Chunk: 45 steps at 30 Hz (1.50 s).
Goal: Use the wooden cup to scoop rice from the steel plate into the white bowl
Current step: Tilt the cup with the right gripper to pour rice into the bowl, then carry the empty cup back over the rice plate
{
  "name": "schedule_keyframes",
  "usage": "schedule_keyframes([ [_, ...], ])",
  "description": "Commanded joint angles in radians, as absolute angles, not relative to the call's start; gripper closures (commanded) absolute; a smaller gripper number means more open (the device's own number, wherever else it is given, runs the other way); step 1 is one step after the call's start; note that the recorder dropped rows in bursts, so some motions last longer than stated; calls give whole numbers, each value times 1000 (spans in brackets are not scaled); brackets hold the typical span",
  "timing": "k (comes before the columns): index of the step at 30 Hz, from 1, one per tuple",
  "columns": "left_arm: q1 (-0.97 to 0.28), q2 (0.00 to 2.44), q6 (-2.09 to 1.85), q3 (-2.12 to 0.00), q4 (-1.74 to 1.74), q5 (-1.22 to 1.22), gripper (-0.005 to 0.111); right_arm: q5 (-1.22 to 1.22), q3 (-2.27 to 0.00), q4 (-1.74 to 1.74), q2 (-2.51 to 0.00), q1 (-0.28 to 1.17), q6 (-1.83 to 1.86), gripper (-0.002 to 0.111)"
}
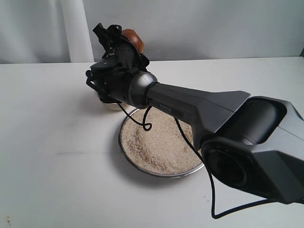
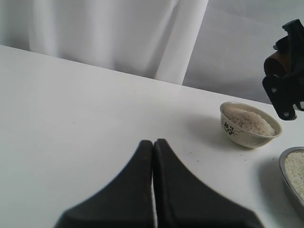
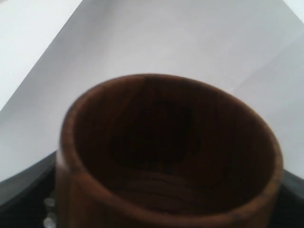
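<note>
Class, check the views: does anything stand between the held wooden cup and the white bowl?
Nothing visible does. The right gripper holds the wooden cup raised near the white bowl, and the left wrist view shows only open space between them.

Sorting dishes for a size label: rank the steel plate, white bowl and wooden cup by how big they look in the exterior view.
1. steel plate: clearly largest.
2-3. white bowl and wooden cup: left unranked, because the arm hides most of each.
</note>
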State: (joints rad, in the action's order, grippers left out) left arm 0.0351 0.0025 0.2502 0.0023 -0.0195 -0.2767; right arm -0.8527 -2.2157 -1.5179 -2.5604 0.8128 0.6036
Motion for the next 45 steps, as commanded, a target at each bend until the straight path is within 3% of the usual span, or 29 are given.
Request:
schedule_keyframes([
  [1,30,0,254,0,-18,-267,107,-848,-2218,-1500,-2556,819,595,108],
  [9,30,0,254,0,-18,-267,107,-839,-2236,-1325,-2552,819,426,108],
  [16,30,0,254,0,-18,-267,107,-854,-2496,-733,-2547,812,384,108],
  [23,30,0,254,0,-18,-267,107,-1080,-2550,-427,-2426,780,399,108],
  [27,30,0,254,0,-18,-267,107,-1221,-2378,-285,-2265,734,467,108],
  [36,30,0,254,0,-18,-267,107,-1221,-1916,-297,-2023,694,580,108],
  [45,30,0,254,0,-18,-267,107,-1221,-1676,-484,-2003,684,591,108],
])
